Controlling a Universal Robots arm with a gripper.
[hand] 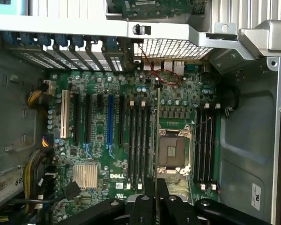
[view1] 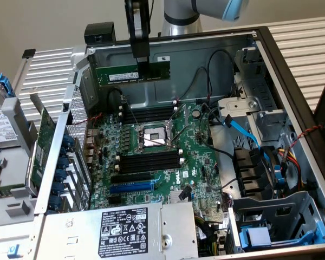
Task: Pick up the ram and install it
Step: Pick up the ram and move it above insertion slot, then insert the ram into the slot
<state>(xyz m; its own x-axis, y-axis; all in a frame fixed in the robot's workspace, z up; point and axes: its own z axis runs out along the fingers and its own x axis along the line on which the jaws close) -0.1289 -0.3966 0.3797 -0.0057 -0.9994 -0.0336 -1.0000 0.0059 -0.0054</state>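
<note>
The ram (view1: 116, 75) is a long green stick with a white label. It hangs level in the air above the motherboard (view1: 197, 162), near the case's back wall. My gripper (view1: 143, 73) is shut on it near its middle, reaching down from above. In the wrist view the ram (hand: 158, 131) appears edge-on as a thin line between the black fingers (hand: 149, 193). That line runs over the gap between the CPU socket (hand: 172, 150) and a bank of black memory slots (hand: 139, 140). Another bank of slots (hand: 206, 140) lies beyond the socket.
A silver power supply (view1: 141, 230) fills the case's front. A green expansion card (view1: 43, 146) leans outside the case at the exterior view's left. Blue and black cables (view1: 244, 132) and a drive cage (view1: 271, 216) crowd the exterior view's right side.
</note>
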